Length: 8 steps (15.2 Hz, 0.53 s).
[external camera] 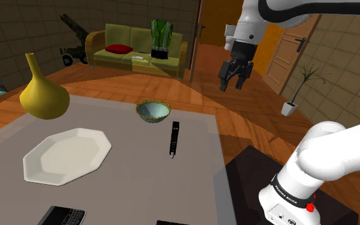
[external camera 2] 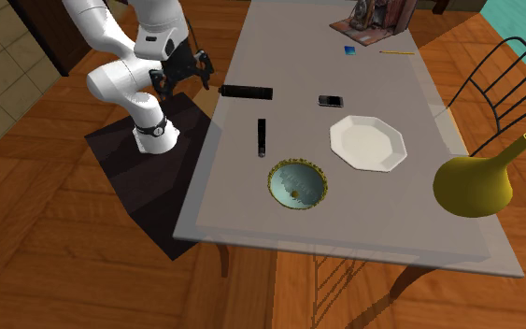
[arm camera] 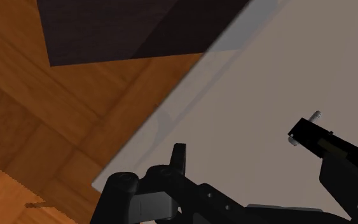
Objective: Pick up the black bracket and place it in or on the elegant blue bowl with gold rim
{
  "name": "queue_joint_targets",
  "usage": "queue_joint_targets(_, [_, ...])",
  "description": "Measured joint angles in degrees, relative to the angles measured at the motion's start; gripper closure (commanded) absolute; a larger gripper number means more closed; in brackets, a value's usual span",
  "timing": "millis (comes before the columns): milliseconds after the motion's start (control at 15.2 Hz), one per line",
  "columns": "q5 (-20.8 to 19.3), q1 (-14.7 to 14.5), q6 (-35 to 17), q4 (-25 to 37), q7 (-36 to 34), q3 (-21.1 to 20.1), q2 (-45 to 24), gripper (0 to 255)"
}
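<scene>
Black bracket (external camera: 173, 139) lies flat on the grey table (external camera: 140, 185), near the bowl (external camera: 153, 112) but not touching it. The gripper (external camera: 233, 83) hangs high near the table's edge, well apart from both, its fingers (arm camera: 179, 156) spread and holding nothing. The pick-up is not yet begun.

The bracket is slim and low. A descent that stops short would likely close on air, and one off its line could send it skidding across the smooth top. A grasp far from its middle may let it swing and slip. With the bowl so near the bracket's far end, a wide-spread finger could clip the gold rim and shove the bowl aside. Set down carelessly, the long piece may catch the rim and tip out.

The bowl, blue-green inside, appears empty. The white plate (external camera: 66, 155) near it holds nothing. A yellow vase (external camera: 43, 96) stands beyond the plate; what is inside it cannot be seen.
</scene>
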<state>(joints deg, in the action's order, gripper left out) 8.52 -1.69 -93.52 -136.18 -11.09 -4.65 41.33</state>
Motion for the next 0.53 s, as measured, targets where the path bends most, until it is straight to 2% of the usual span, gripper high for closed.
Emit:
queue_joint_targets(330, [2.9,-1.3,-5.5,-1.1,-7.6,-6.5,-4.6,0])
queue_joint_targets(528, [3.9,-1.6,-9.6,0.0,-11.9,-10.2,-10.0,0])
